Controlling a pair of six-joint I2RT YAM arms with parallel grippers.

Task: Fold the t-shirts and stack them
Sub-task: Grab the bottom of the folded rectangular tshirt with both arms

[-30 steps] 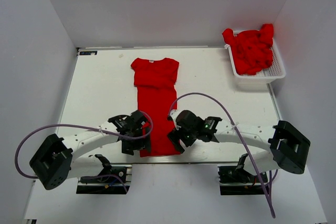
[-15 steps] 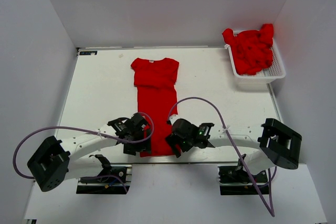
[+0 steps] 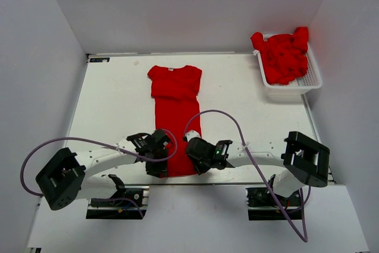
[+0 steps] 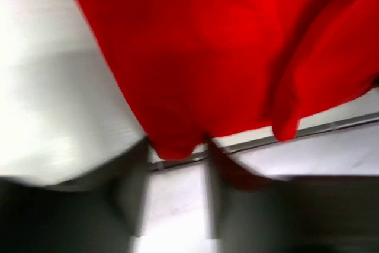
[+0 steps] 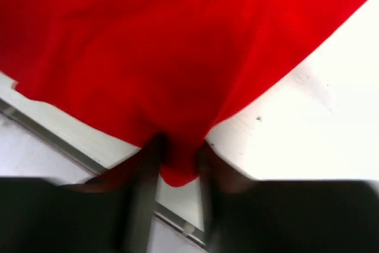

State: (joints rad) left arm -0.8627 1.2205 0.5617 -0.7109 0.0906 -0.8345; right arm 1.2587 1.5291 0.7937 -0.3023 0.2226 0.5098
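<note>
L pincer & R pincer each apparently nipped onto laid-out t-shirt near hem; wrist views blurry.

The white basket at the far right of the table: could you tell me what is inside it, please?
A heap of crumpled red t-shirts fills the basket and spills over its rim. The floor and anything under the heap are covered, and the shirts cannot be counted.

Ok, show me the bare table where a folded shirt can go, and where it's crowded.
Free: the table left of the flat t-shirt, and the stretch between that shirt and the basket. Crowded: the near edge, where left end effector and right end effector meet the hem, and the basket corner.
</note>
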